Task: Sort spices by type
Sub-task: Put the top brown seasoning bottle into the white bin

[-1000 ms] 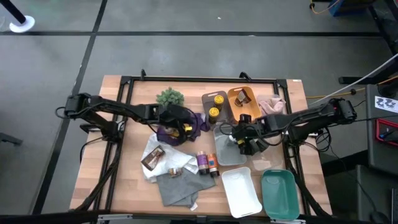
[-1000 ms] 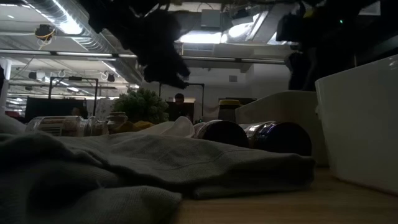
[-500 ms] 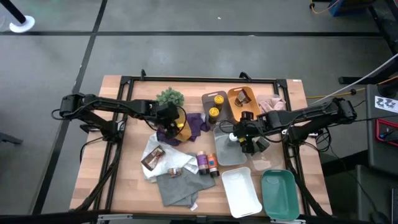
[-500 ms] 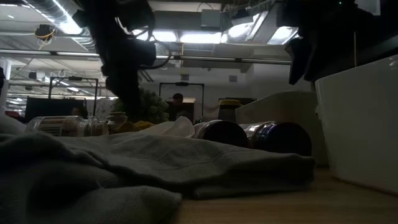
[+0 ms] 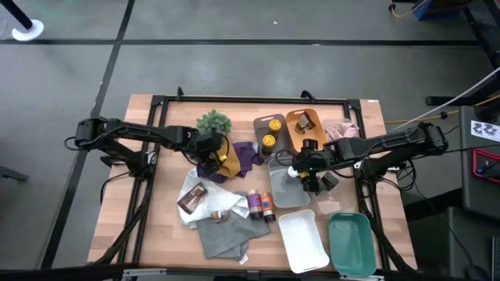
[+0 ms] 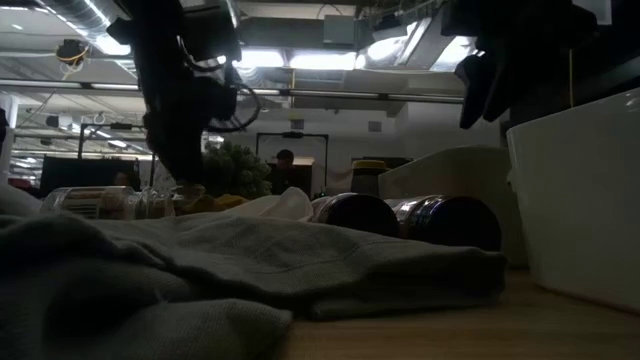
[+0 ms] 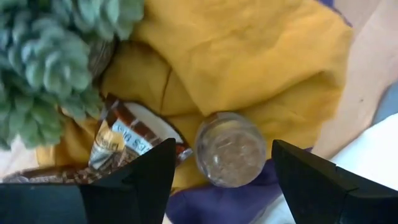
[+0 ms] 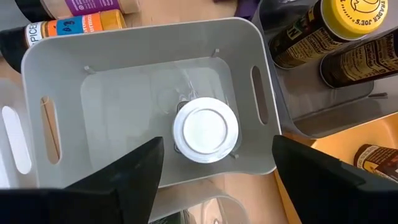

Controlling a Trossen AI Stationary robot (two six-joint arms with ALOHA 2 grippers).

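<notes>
Overhead, two dark arms are reaching in toward the middle of the wooden table [image 5: 156, 234]. At centre-left of the high view, the left gripper [image 5: 209, 158] is hovering over the mustard cloth [image 5: 229, 160], its fingers standing apart with nothing between them. Its wrist camera is showing one clear glass jar [image 7: 231, 149] lying on that cloth between the finger tips, one brown foil packet [image 7: 127, 140] just beside the jar, and the bushy green plant [image 7: 50, 62] in the upper left corner.

At centre-right, the right gripper [image 5: 311, 176] is hanging over the grey tray [image 5: 275, 192], fingers also spread and holding nothing. One white-capped jar [image 8: 205, 129] is standing inside that tray [image 8: 140, 37], alone.

Six trays are showing in the high view: the grey one, a white tray [image 5: 303, 242] and a teal tray [image 5: 351, 246] at lower right, a clear shallow one between them and the right arm, plus a brown tray [image 5: 263, 123] and an orange tray [image 5: 291, 121] at upper centre. Two yellow-topped tins [image 5: 272, 133] are sitting in the brown tray; one brown packet is lying in the orange one.

Below centre, two short bottles [image 5: 261, 204] are lying side by side on the wood, touching the grey cloth [image 5: 223, 234]. One brown packet [image 5: 191, 197] and one small jar [image 5: 219, 215] are resting on the white cloth [image 5: 187, 184]. A purple cloth [image 5: 251, 153] is lying beside the mustard one, and a pink cloth [image 5: 341, 131] at upper right.
</notes>
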